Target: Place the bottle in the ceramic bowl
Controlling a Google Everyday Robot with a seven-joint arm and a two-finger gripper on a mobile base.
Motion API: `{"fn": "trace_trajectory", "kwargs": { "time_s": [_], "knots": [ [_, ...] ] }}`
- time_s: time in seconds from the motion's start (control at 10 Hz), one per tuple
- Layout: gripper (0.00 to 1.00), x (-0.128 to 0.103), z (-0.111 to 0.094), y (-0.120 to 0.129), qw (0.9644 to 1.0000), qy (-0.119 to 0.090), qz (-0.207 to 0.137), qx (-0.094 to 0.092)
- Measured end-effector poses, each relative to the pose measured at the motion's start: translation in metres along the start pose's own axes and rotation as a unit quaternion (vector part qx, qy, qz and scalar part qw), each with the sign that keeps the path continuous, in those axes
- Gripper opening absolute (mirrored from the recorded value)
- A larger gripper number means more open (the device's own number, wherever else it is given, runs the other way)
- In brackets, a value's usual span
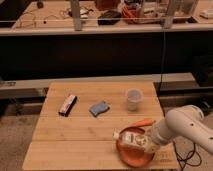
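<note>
The bottle, clear with a white cap and pale label, lies on its side across the orange-red ceramic bowl at the front right of the wooden table. Its cap points left, past the bowl's rim. My gripper is at the bottle's right end, over the bowl's right side, on the white arm that reaches in from the right. The arm's wrist hides where gripper and bottle meet.
A translucent whitish cup stands behind the bowl. An orange carrot-like piece lies just beyond the bowl's rim. A blue sponge and a dark-and-white wrapped bar lie mid-table. A wood-topped bench with dark space beneath runs behind the table.
</note>
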Motion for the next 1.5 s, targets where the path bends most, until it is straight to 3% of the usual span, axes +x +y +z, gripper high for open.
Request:
{"fn": "trace_trajectory", "kwargs": {
  "time_s": [0.3, 0.5, 1.0, 1.5],
  "knots": [
    [0.24, 0.0006, -0.0001, 0.0026, 1.0000, -0.001, 0.006, -0.001],
    [0.19, 0.0009, 0.0004, 0.0037, 1.0000, -0.001, 0.008, -0.001],
    [0.19, 0.0012, -0.0003, 0.0069, 0.9999, 0.000, 0.013, -0.001],
    [0.38, 0.0013, -0.0022, 0.0106, 0.9998, 0.002, 0.019, -0.001]
  ]
}}
